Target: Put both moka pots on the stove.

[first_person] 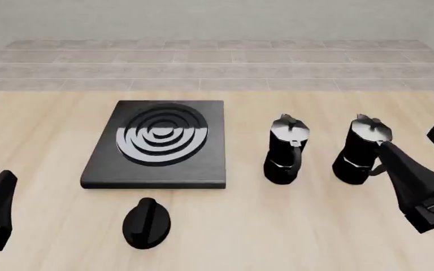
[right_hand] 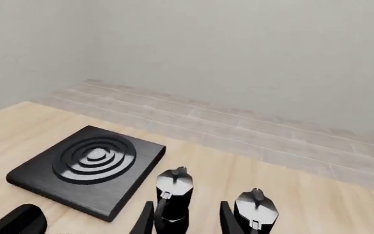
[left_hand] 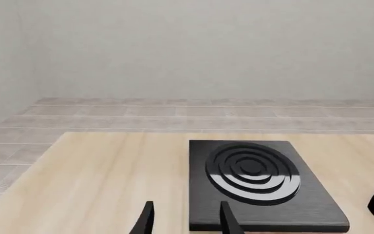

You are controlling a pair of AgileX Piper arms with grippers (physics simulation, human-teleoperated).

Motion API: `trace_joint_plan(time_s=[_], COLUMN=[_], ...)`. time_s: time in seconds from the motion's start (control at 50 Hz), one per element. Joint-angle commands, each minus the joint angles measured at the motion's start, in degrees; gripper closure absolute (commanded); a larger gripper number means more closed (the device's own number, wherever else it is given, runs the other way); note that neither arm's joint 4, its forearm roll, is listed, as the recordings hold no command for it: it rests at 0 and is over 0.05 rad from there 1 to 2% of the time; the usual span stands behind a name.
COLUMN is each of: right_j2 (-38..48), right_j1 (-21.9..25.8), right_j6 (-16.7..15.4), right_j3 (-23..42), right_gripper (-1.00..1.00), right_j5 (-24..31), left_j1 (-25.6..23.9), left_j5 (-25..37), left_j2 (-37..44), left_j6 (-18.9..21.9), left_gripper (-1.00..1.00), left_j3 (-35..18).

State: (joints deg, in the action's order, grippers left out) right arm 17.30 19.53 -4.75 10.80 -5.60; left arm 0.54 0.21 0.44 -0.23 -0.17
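Note:
The stove (first_person: 156, 144) lies left of the table's middle, its burner rings bare. Two black moka pots with silvery lids stand upright on the table to its right: the nearer one (first_person: 286, 149) and the farther right one (first_person: 361, 149). My right gripper (first_person: 417, 145) is open and empty, just right of and nearer than the right pot. My left gripper (first_person: 0, 186) is open and empty at the front left, apart from the stove. The left wrist view shows its fingertips (left_hand: 146, 219) before the stove (left_hand: 258, 185). The right wrist view shows both pots (right_hand: 173, 197) (right_hand: 257, 209) beyond the open fingers (right_hand: 229, 219).
A black oval knob (first_person: 146, 222) lies on the table in front of the stove; it also shows in the right wrist view (right_hand: 18, 219). The light wooden table (first_person: 51, 113) ends at a tiled floor and pale wall behind.

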Motion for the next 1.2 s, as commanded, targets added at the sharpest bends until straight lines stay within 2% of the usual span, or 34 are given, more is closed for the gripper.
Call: trace_joint_plan(time_s=[0.02, 0.08, 0.1, 0.16, 0.28, 0.34, 0.38, 0.54, 0.66, 0.8, 0.84, 1.0, 1.2], right_j2=[9.0, 10.0, 10.9, 12.7, 18.1, 19.7, 21.3, 22.9, 25.6, 30.1, 29.6, 32.6, 35.1], right_j1=[3.4, 3.4, 3.5, 3.9, 4.6, 5.3, 5.5, 6.8, 7.1, 6.1, 6.1, 5.2, 4.5], right_j6=[0.6, 0.7, 2.0, 2.4, 2.8, 2.4, 0.2, -0.1, 3.4, 5.8, 4.6, 6.4, 6.8], right_j3=[1.0, 1.1, 1.5, 2.0, 5.1, 7.8, 9.8, 16.6, 23.0, 28.2, 29.7, 33.5, 37.7], right_gripper=[-1.00, -1.00, -1.00, -1.00, -1.00, -1.00, -1.00, -1.00, -1.00, -1.00, -1.00, -1.00, -1.00], right_j5=[-6.8, -7.6, -7.8, -8.5, -7.7, -5.6, -4.0, 2.9, 9.7, 15.7, 16.9, 21.5, 26.9], left_j1=[0.4, 0.4, 0.5, 0.6, 0.7, 0.8, 0.9, 1.4, 1.4, 1.7, 1.7, 1.8, 2.1], left_j5=[-0.1, -0.1, -0.1, -0.2, -0.1, -0.1, -0.2, -0.1, -0.1, -0.1, -0.1, -0.2, -0.5], left_j2=[0.1, 0.2, 0.2, 0.1, 0.1, 0.0, 0.1, 0.0, 0.1, 0.1, 0.1, 0.3, 0.6], left_j6=[-0.3, -0.3, -0.3, -0.4, -0.6, -0.8, -0.9, -1.6, -1.8, -2.2, -2.4, -2.7, -3.0], left_gripper=[-1.00, -1.00, -1.00, -1.00, -1.00, -1.00, -1.00, -1.00, -1.00, -1.00, -1.00, -1.00, -1.00], left_j3=[-0.1, -0.1, -0.1, 0.0, -0.1, 0.0, 0.0, 0.0, -0.2, -0.2, -0.1, -0.2, 0.0])
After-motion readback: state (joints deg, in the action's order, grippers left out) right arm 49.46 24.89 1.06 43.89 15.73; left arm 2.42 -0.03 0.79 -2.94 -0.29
